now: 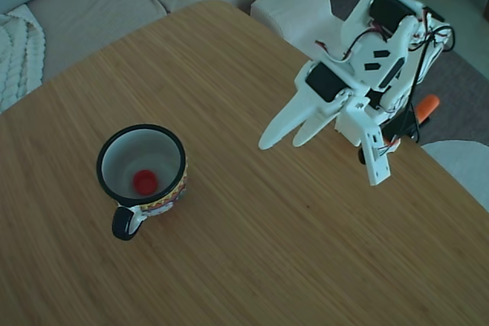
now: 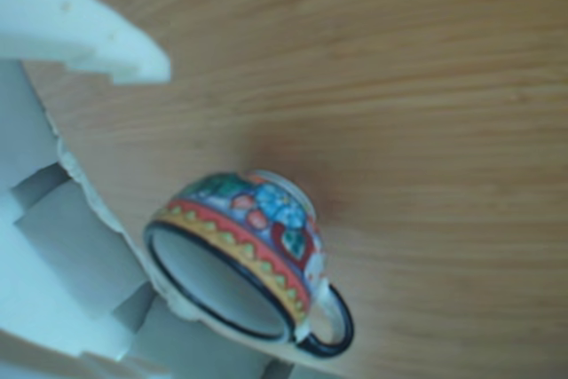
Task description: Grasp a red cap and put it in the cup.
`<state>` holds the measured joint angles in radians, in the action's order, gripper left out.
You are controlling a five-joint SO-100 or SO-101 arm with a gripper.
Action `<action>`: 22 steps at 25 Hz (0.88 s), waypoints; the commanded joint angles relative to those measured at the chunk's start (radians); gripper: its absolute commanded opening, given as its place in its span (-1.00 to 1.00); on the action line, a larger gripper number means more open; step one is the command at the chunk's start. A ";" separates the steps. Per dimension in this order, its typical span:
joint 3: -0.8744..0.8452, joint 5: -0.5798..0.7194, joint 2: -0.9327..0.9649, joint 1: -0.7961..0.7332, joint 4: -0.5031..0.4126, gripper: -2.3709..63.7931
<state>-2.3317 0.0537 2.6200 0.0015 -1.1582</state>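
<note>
My gripper (image 1: 284, 140) hangs above the tabletop (image 1: 252, 250), toward the right side of the fixed view, its two white fingers slightly apart at the tips and holding nothing. It points down and to the left, well apart from the cup (image 1: 142, 173).

The cup stands upright on the tabletop at the left of the fixed view, its black handle turned toward the lower edge. The cap (image 1: 144, 182) lies flat on the cup's white floor, inside the black rim.

In the other view the cup (image 2: 257, 246) appears tipped by the camera's angle, its patterned band and dark rim clear, the handle at the lower right. My white gripper parts fill the left edge there and leave the rim uncovered; the cap is not visible in that view.
</note>
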 commanded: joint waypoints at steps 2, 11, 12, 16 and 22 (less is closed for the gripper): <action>-0.040 -0.005 0.058 -0.002 0.015 0.31; -0.121 -0.052 0.118 0.020 0.077 0.31; -0.143 -0.052 0.118 0.034 0.100 0.31; -0.219 -0.051 0.120 0.064 0.155 0.31; -0.253 -0.051 0.127 0.067 0.164 0.31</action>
<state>-2.5863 0.0092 2.7305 0.0706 -1.0124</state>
